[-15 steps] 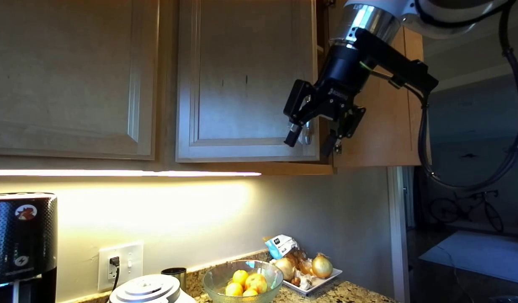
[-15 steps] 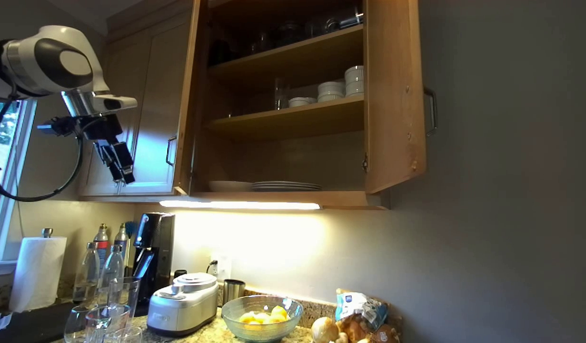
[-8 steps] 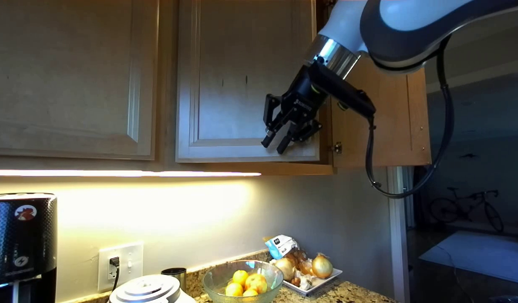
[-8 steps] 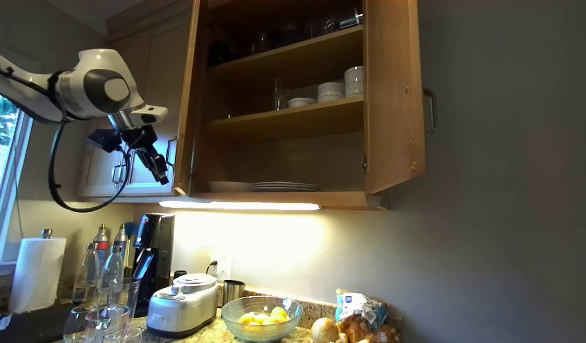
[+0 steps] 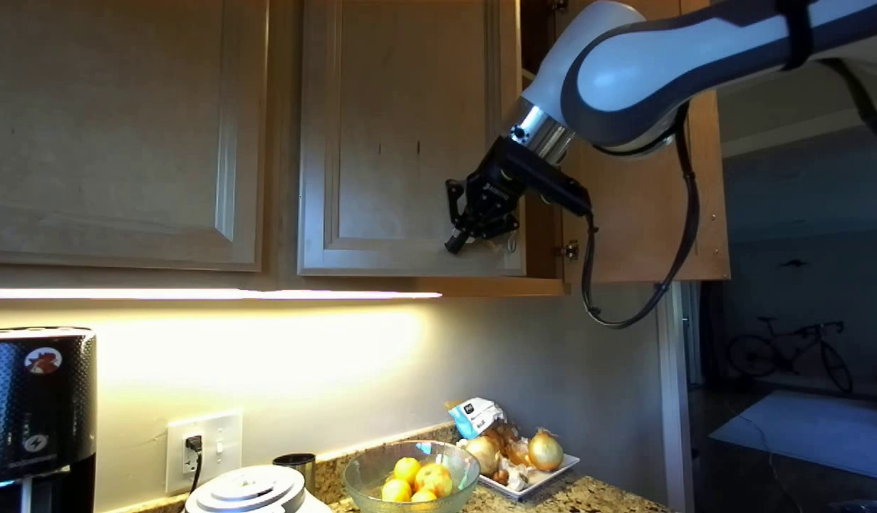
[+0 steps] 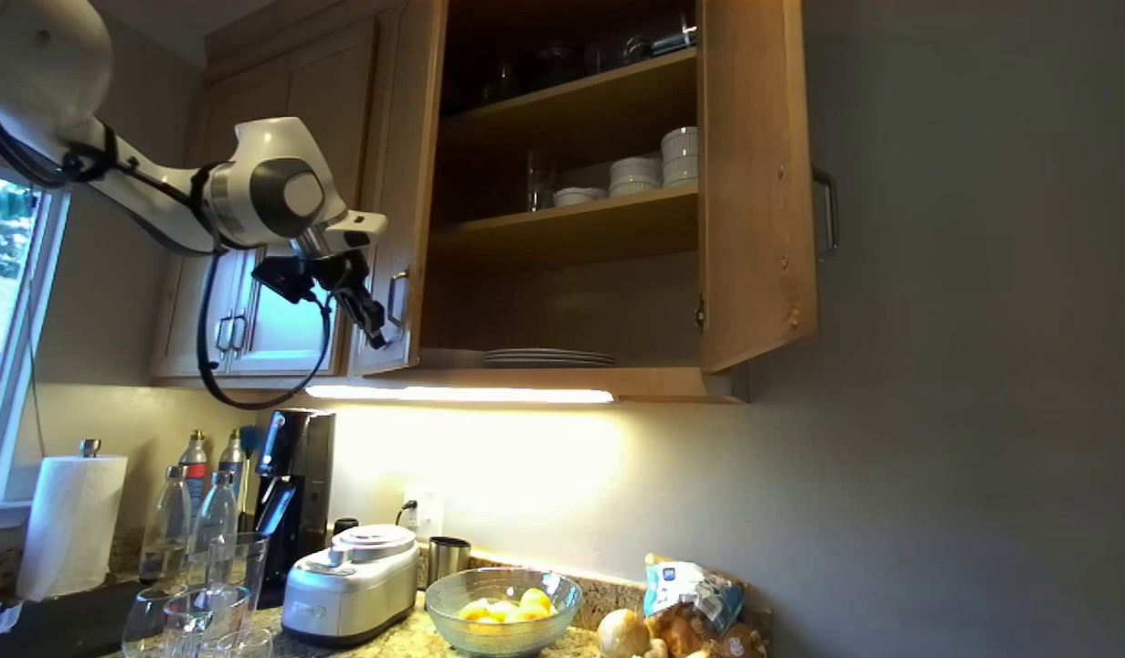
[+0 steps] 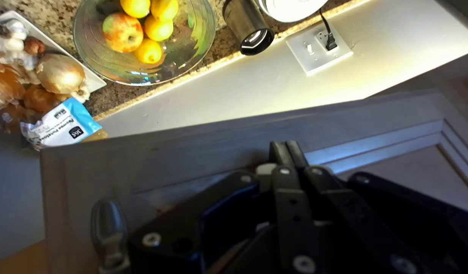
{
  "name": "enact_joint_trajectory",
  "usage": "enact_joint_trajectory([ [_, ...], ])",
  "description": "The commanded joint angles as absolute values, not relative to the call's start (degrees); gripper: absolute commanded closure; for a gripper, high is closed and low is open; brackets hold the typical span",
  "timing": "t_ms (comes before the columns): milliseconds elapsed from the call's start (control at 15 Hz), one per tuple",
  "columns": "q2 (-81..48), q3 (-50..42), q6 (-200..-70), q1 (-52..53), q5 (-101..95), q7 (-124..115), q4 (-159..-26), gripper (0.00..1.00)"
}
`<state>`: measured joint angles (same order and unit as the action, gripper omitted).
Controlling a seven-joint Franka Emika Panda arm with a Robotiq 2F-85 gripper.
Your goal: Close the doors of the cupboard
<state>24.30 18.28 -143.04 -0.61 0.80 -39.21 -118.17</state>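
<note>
The cupboard (image 6: 658, 381) shows its shelves with white bowls (image 6: 635, 170) and plates (image 6: 548, 357) in an exterior view. One of its doors (image 6: 758, 183) stands swung wide, its bar handle (image 6: 828, 215) on the far face. The opposite door (image 5: 410, 178) is partly swung out, its panel also filling the wrist view. My gripper (image 5: 455, 244) is at the lower outer face of that partly swung door, beside its silver handle (image 6: 396, 298). In the wrist view the gripper (image 7: 289, 146) has its fingertips pressed together, nothing between them, the handle (image 7: 110, 220) off to one side. Actual contact with the panel is hard to tell.
A separate wooden cabinet door (image 5: 103, 135) adjoins the cupboard. Below, the counter carries a glass fruit bowl (image 6: 503, 614), onions (image 5: 545, 450), a white appliance (image 6: 352, 585), a black machine (image 5: 35, 399) and glasses (image 6: 201, 621). A lit strip (image 6: 461, 394) runs under the cupboard.
My fingers have come together. The arm has moved in toward the cupboard, and the door by the gripper has turned from nearly edge-on to showing its outer face; the wide-swung door is still.
</note>
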Motion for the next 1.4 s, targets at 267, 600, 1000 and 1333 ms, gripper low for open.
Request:
enact_joint_trajectory([
  [267,7.5,16.1,-144.8,0.0,-3.7,-38.0,-101.4,0.99],
  [600,10.1,14.3,-140.1,6.9,12.8,-29.6,-103.9,0.55],
  [1000,19.2,13.5,-127.3,10.0,24.5,-29.1,-114.0,0.16],
  [1333,27.0,12.6,-116.9,8.2,21.9,-31.6,-121.5,0.0],
])
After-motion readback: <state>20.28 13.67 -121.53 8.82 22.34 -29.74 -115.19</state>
